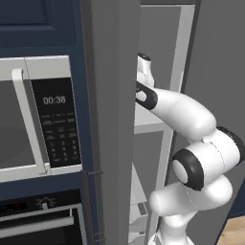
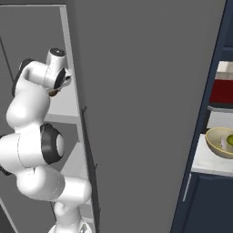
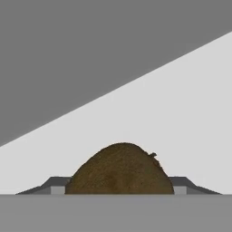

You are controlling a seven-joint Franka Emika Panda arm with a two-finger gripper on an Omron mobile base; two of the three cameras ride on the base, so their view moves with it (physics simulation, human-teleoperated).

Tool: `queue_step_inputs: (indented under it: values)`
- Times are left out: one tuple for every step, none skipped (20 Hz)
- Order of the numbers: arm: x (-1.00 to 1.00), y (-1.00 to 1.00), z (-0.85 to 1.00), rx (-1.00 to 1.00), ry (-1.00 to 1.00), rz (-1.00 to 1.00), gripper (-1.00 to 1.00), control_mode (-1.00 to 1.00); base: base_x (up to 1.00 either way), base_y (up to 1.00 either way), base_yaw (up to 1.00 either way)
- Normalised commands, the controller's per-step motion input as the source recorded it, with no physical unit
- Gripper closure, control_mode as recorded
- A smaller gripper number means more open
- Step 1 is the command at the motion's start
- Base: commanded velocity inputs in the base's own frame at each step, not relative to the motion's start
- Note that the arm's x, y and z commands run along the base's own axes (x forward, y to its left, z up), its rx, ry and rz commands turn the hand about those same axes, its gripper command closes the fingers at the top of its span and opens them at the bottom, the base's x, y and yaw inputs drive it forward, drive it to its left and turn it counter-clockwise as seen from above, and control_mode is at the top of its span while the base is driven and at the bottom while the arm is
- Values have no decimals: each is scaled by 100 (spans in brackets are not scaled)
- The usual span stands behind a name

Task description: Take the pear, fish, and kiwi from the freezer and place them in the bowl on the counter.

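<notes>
The brown fuzzy kiwi (image 3: 120,170) sits on a white shelf inside the freezer (image 1: 162,72). My gripper (image 3: 118,186) is shut on it, with a dark fingertip pressed against each side. In the right base view the hand reaches into the freezer and a bit of brown kiwi (image 2: 53,93) shows under it. The tan bowl (image 2: 220,142) stands on the marble counter (image 2: 207,163) at the far right. The green pear (image 2: 230,140) and the pale fish (image 2: 224,144) lie inside it.
The open grey freezer door (image 2: 145,113) stands between the arm and the counter. A grey side panel (image 1: 110,119) hides my hand in the left base view. The microwave (image 1: 28,119) and an oven below it are to the left. A white shelf (image 1: 148,127) lies under the forearm.
</notes>
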Motion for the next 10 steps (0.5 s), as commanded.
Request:
queue_step_inputs:
  values:
    - [-53,-56,10,0,-6,-12,100,-100,0,0,0]
    - [-54,-55,11,0,-6,-13,100,-100,0,0,0]
    - [-54,-57,13,0,-7,-13,100,-100,0,0,0]
    - [-54,-52,11,0,-6,-13,100,-100,0,0,0]
    - [-54,-39,6,0,-5,-15,100,-100,0,0,0]
    - [-56,-26,4,0,-6,-19,100,-100,0,0,0]
    - [-54,-12,3,0,-6,-23,100,-100,0,0,0]
    - [-54,-1,0,0,-7,-26,100,-100,0,0,0]
    - [-54,0,0,0,-8,-29,100,-100,0,0,0]
    - [-53,0,0,0,-8,-29,100,-100,0,0,0]
